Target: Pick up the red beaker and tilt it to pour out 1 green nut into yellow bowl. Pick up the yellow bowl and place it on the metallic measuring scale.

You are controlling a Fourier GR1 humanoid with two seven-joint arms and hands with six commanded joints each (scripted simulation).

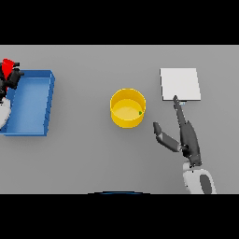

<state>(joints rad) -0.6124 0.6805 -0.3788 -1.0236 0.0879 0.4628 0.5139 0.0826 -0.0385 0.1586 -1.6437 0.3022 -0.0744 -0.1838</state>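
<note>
The yellow bowl [127, 108] stands at the middle of the table with a small green nut [140, 112] inside near its right wall. The pale metallic measuring scale [180, 84] lies to its right. My right hand [186, 135] is open between them, fingers stretched toward the scale's front edge, thumb spread toward the bowl, touching neither. At the far left, my left hand [11, 78] is shut on the red beaker [7, 66], held over the back left corner of the blue tray.
A blue tray [29, 102] with raised walls sits at the left side of the table.
</note>
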